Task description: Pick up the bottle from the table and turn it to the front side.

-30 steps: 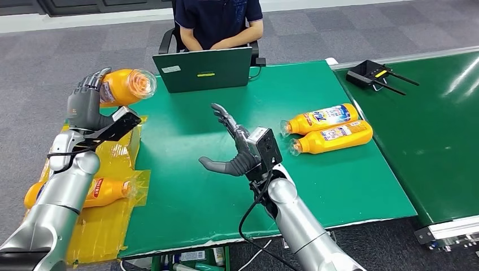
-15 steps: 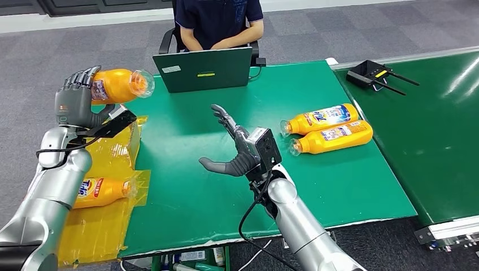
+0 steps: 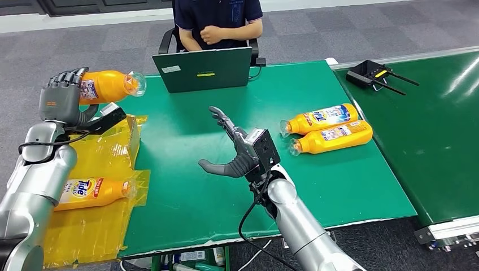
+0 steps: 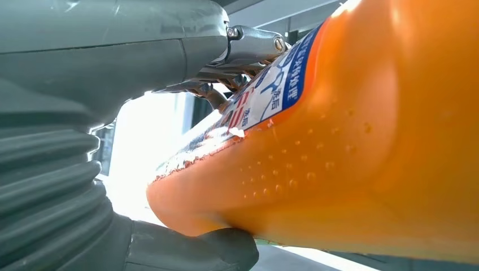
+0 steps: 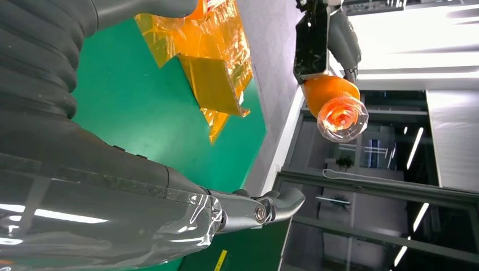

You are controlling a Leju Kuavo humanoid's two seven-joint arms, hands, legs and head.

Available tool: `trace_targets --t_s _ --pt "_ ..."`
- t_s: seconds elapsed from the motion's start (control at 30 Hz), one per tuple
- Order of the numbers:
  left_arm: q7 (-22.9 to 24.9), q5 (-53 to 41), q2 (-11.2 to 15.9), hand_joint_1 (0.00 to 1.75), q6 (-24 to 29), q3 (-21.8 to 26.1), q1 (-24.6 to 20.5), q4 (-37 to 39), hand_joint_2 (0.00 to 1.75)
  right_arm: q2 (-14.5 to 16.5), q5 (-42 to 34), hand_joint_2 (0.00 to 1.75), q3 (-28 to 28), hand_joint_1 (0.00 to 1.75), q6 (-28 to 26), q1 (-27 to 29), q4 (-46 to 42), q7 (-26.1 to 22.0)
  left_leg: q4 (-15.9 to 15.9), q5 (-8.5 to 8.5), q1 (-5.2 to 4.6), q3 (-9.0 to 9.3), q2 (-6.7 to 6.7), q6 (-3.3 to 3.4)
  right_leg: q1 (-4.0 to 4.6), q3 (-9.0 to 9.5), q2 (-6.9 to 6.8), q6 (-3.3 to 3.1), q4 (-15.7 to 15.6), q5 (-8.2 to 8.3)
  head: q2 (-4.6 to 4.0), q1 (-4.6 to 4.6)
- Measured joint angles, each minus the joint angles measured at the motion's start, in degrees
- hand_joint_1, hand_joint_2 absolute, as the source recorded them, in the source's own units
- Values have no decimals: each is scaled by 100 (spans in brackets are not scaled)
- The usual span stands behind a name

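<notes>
Bottle (image 3: 110,86) in left robot hand (image 3: 59,101), seemingly above table's (image 3: 186,186) left edge

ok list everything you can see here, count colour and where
bottle in hand: 1, orange, held up over the table's left edge
bottles on table: 2, orange, lying side by side at right
bottle on wrap: 1, orange, lying at left
plastic wrap: yellow, left edge of table
table: 1, green top
laptop: 1, dark green, far side
remote: 1, black, far right
person: 1, dark shirt, behind laptop
left hand: grips raised bottle
right hand: fingers apart, above table middle
</notes>
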Motion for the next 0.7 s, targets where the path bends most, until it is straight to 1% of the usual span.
trace_targets --t_s 0.33,0.5,0.7 --pt "559 -614 129 175 -198 -8 -326 359 175 0 48 175 -3 0 -6 -2 0 19 0 2 2 0 4 -3 0 -1 2 -3 0 3 0 -1" --pt "710 -842 250 175 -275 -11 -372 539 175 -5 54 175 -16 0 -7 48 -2 19 0 2 3 0 8 -4 0 -5 8 -5 1 3 0 0" --pt "802 -981 317 175 -363 -13 -372 703 175 -11 68 175 -23 0 -6 82 -2 17 0 2 4 -1 8 -4 0 -4 8 -5 1 3 0 -1"
